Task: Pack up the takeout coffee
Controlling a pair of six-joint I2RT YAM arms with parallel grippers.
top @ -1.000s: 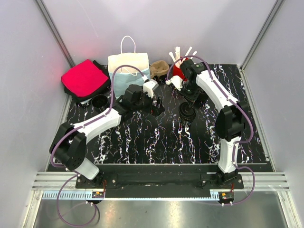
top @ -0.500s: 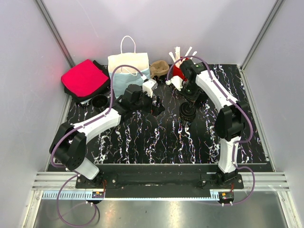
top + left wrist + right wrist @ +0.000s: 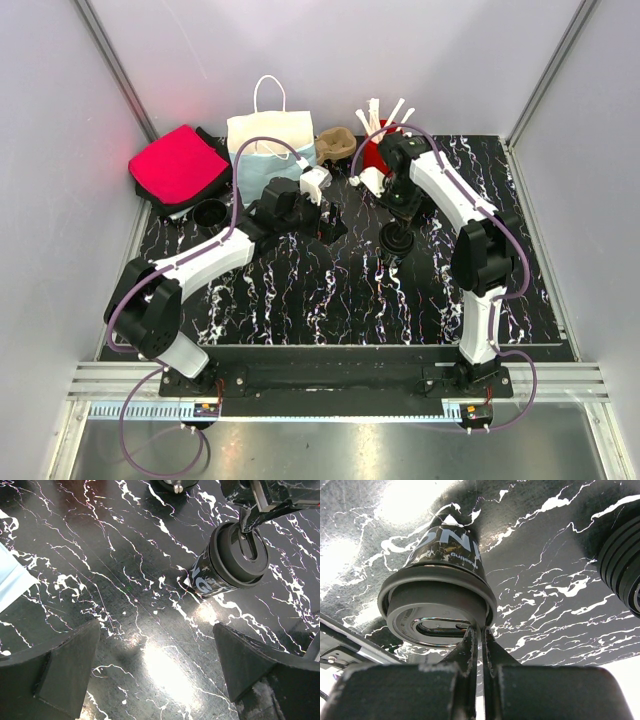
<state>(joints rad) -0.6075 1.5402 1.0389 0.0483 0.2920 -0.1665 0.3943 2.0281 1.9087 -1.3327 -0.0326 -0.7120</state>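
Note:
The takeout coffee (image 3: 397,243) is a small black cup with a black lid, right of the table's middle. My right gripper (image 3: 399,222) is directly above it and is shut, pressing on the top of its lid. In the right wrist view the two closed fingers (image 3: 481,635) press on the top of the lid, with the cup (image 3: 447,547) standing on the table below. In the left wrist view the cup (image 3: 220,575) stands, its base on the black marble table (image 3: 125,570). My left gripper (image 3: 335,222) is open and empty, to the left of the cup, with its fingers spread wide over bare table (image 3: 155,670).
A white paper bag (image 3: 265,130) stands at the back, with a brown cup carrier (image 3: 335,145) and a red cup of stirrers (image 3: 376,150) to its right. A red cloth (image 3: 178,165) and a lidless black cup (image 3: 209,213) are at the back left. A ribbed black stack (image 3: 622,560) is near the cup.
My right gripper and the coffee cup have shifted slightly toward the near side. The left arm has stayed still.

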